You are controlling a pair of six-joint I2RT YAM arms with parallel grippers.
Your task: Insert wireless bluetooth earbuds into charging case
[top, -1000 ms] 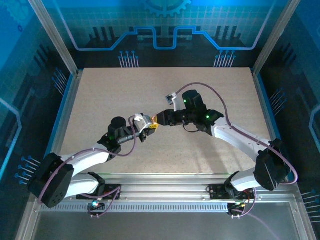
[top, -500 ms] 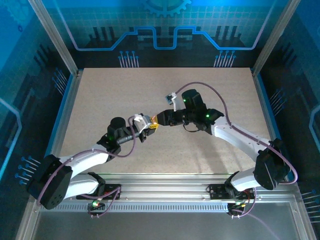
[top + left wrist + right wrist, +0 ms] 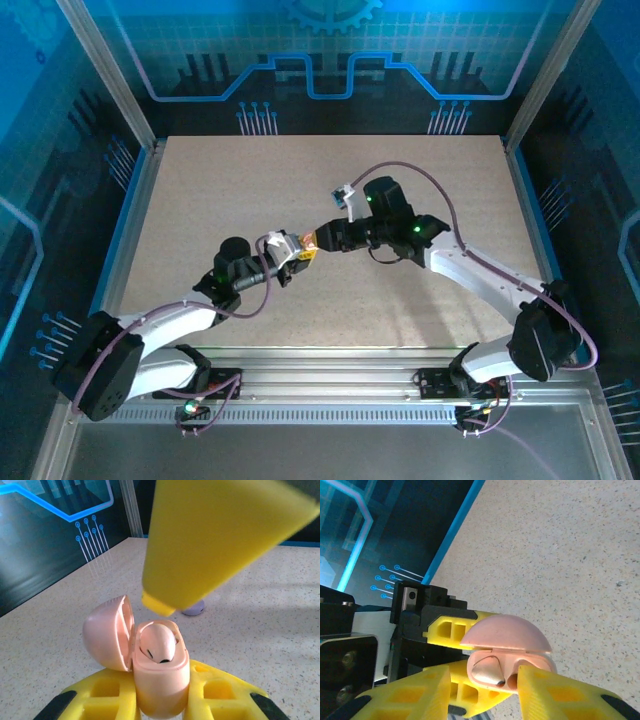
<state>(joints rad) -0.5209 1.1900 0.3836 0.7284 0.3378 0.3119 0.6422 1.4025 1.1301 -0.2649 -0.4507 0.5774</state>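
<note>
Clamping the open charging case (image 3: 160, 680) in our left gripper (image 3: 162, 700), we see a pale earbud (image 3: 159, 647) lying inside it. Our right gripper (image 3: 485, 677) hovers above, jaws apart, empty. Pressing off-centre could, we judge, jam the earbud crooked.

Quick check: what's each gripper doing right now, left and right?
Left gripper: closed on the open pink charging case.
Right gripper: partly open over the case, nothing visibly held.

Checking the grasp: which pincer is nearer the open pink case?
Left. The left pincer grips the pink case by its base; the right pincer hovers just off its open mouth.
</note>
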